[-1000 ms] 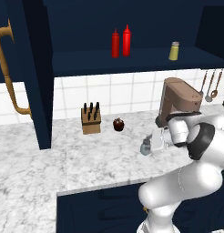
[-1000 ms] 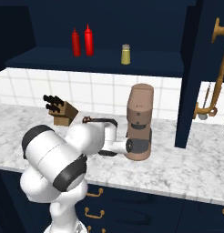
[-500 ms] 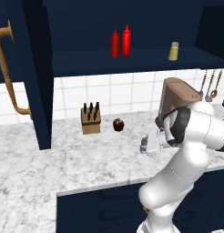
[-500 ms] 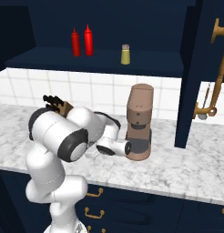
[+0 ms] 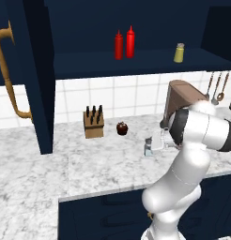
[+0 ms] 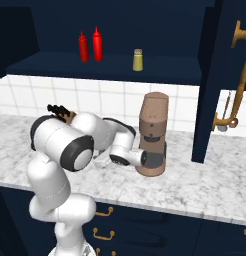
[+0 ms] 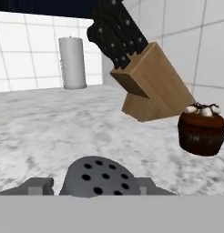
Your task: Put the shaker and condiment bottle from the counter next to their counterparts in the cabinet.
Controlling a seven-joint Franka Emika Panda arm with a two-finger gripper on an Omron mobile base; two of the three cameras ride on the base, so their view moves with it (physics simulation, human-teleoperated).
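I see the small pale blue-grey shaker [image 7: 98,177] with its perforated grey cap between my pincer [image 7: 93,186] fingers on the marbled tabletop [image 7: 63,132]; grip unconfirmed, so I'd squeeze squarely before lifting straight up

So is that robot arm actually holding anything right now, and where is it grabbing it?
The gripper sits around the shaker, fingers on either side just below its perforated cap. Whether they actually pinch it yet cannot be told; the shaker stands on the counter.

The marbled counter [image 5: 89,164] carries a knife block [image 5: 94,124], with a cupcake [image 5: 122,128] just beside it and the shaker [image 5: 149,146] further along.
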